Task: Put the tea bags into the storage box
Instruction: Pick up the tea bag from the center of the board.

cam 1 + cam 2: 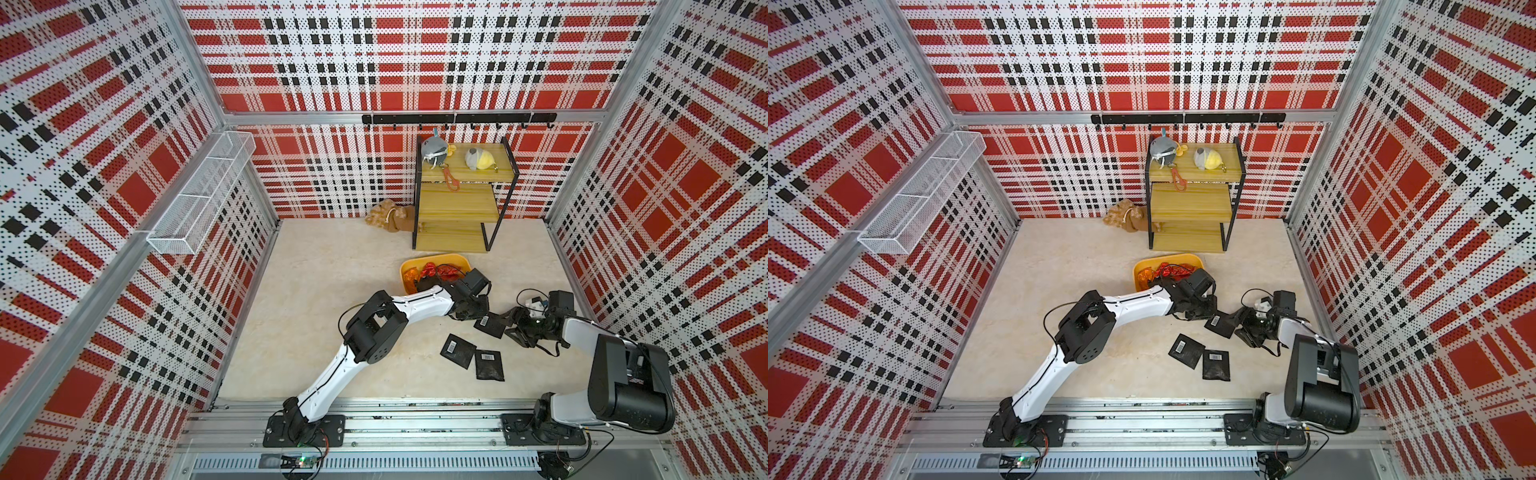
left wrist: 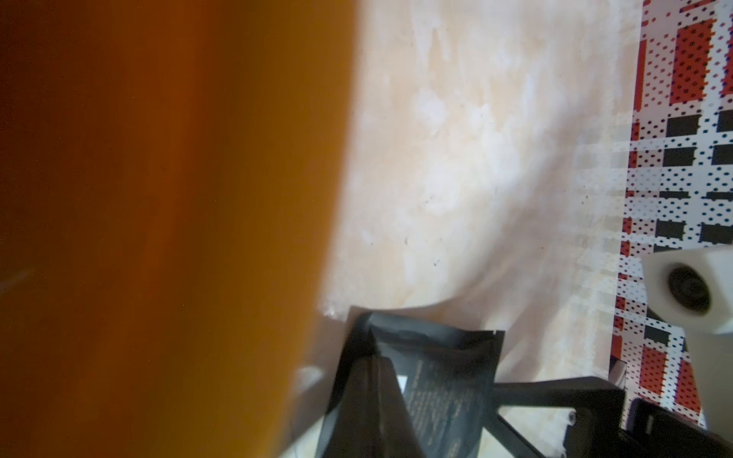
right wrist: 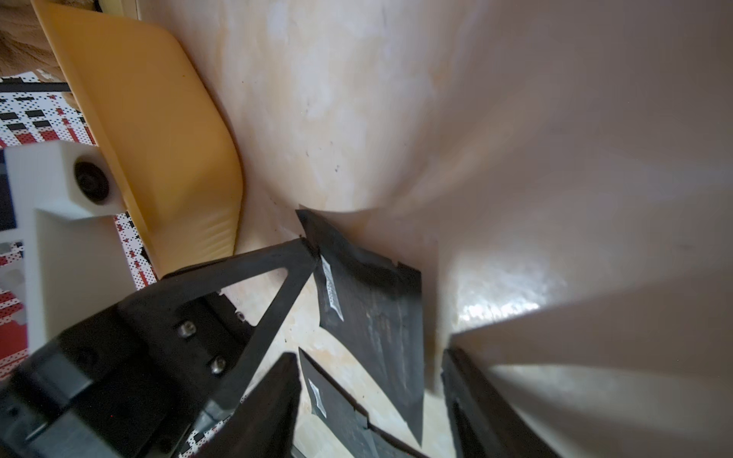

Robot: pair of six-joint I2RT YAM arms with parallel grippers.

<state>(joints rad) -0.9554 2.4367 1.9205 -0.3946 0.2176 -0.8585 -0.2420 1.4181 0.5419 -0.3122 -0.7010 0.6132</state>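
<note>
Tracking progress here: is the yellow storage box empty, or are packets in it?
Partly filled: the storage box holds red foil packets and an orange packet; the left arm hides its near side.

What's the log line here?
left gripper: shut on flat black barcode-labelled sachet | right gripper: open, straddling it | yellow plastic storage box: holds red foil packets
</note>
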